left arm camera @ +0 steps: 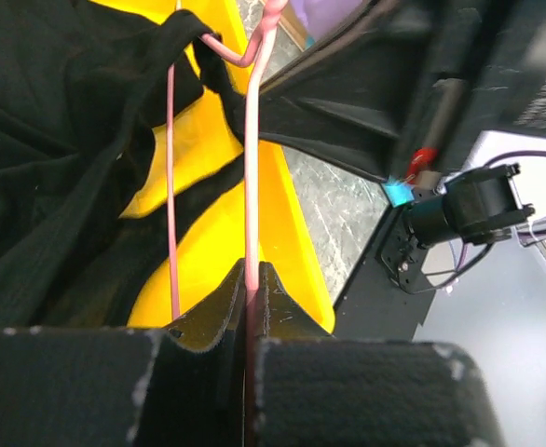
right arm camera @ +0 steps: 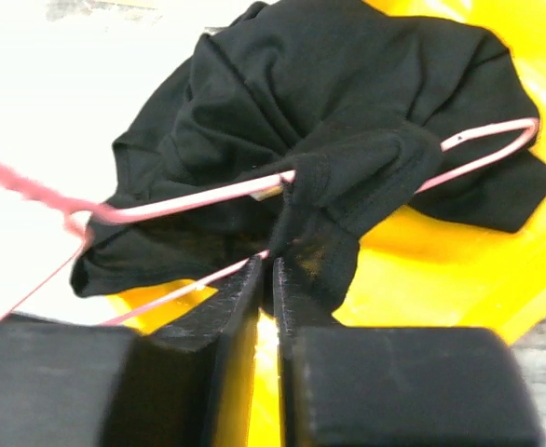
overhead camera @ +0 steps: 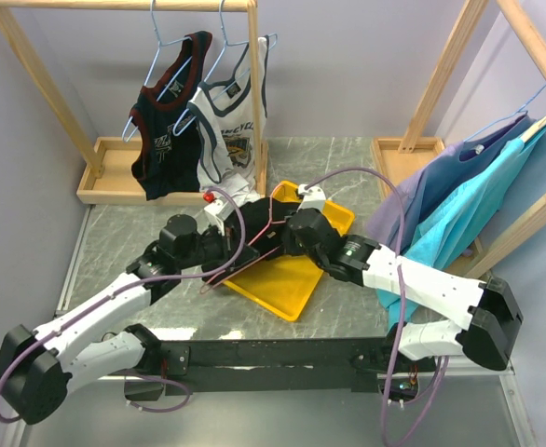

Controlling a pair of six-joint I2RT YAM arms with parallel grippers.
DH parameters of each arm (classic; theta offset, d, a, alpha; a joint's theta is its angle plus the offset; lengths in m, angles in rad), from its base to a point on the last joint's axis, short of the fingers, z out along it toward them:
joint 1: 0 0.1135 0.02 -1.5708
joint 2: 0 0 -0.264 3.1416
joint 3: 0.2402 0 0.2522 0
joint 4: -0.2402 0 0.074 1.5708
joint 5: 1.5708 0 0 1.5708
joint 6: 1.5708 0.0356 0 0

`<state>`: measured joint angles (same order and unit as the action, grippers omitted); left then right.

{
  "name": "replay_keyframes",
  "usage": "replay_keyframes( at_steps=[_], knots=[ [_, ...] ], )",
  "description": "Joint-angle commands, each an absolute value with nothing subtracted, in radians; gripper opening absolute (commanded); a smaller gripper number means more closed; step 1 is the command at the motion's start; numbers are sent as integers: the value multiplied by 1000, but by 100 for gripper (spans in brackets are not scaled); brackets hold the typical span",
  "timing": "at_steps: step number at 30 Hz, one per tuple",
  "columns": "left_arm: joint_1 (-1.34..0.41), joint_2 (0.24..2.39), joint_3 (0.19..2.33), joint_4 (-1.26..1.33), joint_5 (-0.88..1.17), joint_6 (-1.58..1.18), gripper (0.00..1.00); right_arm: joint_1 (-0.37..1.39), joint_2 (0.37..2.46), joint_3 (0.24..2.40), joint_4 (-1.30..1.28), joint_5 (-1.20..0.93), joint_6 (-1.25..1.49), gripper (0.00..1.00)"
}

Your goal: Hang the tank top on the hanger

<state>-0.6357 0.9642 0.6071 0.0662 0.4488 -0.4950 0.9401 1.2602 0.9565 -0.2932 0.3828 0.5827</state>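
Note:
The black tank top (right arm camera: 329, 84) lies bunched in the yellow tray (overhead camera: 287, 279). The pink-red wire hanger (overhead camera: 269, 216) is held over it between both arms. My left gripper (overhead camera: 234, 244) is shut on one straight run of the hanger wire (left arm camera: 251, 186), as the left wrist view (left arm camera: 252, 279) shows, with the tank top (left arm camera: 59, 186) to its left. My right gripper (right arm camera: 266, 268) is starting to open on a fold of a tank top strap that wraps over the hanger (right arm camera: 189, 196), close to the lower wire. In the top view my right gripper (overhead camera: 280, 242) is over the tray's middle.
A wooden rack at the back left holds a navy jersey (overhead camera: 166, 121) and a white jersey (overhead camera: 231, 121) on light blue hangers. A rack at the right holds purple and teal garments (overhead camera: 459, 205). The tray's rim (left arm camera: 287, 233) is near the table's front edge.

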Motion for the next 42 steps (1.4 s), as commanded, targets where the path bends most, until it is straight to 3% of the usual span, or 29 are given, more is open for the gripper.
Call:
replay_keyframes(
  at_steps=[1,4,7,13,26,32,35,36,37,40,42],
  knots=[
    [-640,986,589,256,488,-512,1,946,1207,962,-296,436,516,37],
    [-640,1003,566,336,499,-518,1,946,1171,965,-310,449,480,53],
    [-640,1029,542,386,500,-526,1,946,1109,943,-293,445,431,62],
    [-640,1078,534,436,514,-537,1,950,1034,920,-149,350,315,65],
    [-653,1101,558,422,537,-529,1,950,1245,1049,-57,396,224,65],
    [-655,1091,571,402,535,-520,1,951,1275,1031,-26,405,242,49],
    [-655,1095,583,399,549,-528,1,950,1285,1020,-20,428,245,26],
    [-655,1095,584,399,554,-531,1,950,1290,1020,-20,443,247,9],
    [-655,1098,591,396,549,-532,1,951,1290,1022,-26,468,247,3],
    [-655,1092,600,379,528,-546,4,953,1296,1026,-35,497,241,0],
    [-655,1086,606,367,517,-558,22,957,1301,1020,-34,543,236,0]
  ],
)
